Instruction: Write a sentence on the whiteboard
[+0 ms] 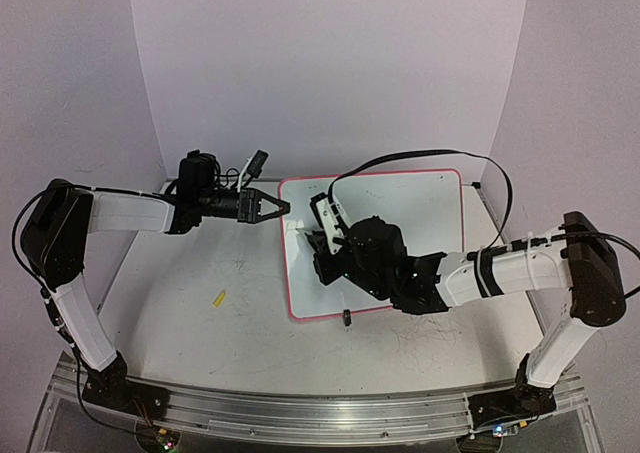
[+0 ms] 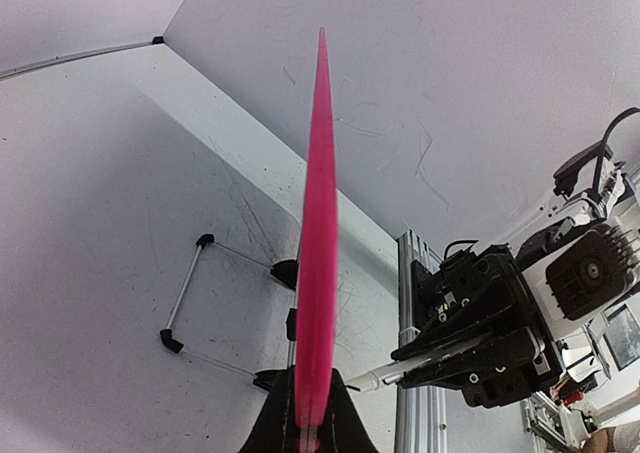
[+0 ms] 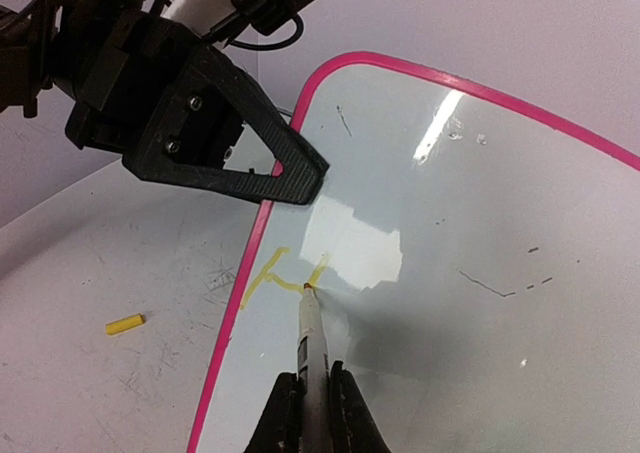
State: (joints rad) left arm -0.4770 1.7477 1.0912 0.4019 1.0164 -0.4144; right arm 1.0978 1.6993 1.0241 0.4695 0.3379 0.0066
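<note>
My right gripper (image 3: pixel 311 401) is closed tight on a marker (image 3: pixel 309 328). The barrel stands up between the two fingers and its tip rests on the whiteboard (image 3: pixel 480 223). Of the sentence (image 3: pixel 264 278), I see only the first yellow strokes: two slanted lines joined by a crossbar, with the tip on the second line, close to the board's left rim. A bright patch of glare lies just above the tip.

My left gripper (image 2: pixel 312 420) is also clamped shut, pinching the board's pink rim. From its wrist camera the board appears edge-on as a thin pink blade rising from between the fingers. From the right wrist camera, the black jaw of that gripper bites the left edge near the upper rounded corner, a little above the yellow strokes.

From overhead, the whiteboard sits in the middle of the table (image 1: pixel 200 343), toward the back, between my two arms. The left arm reaches to its upper-left corner, and the right arm lies across its lower half. A thin wire stand (image 2: pixel 185 291) with black tips shows beside the board's edge. A small yellow piece (image 1: pixel 219 298) lies alone on the table, well to the left of the board.
</note>
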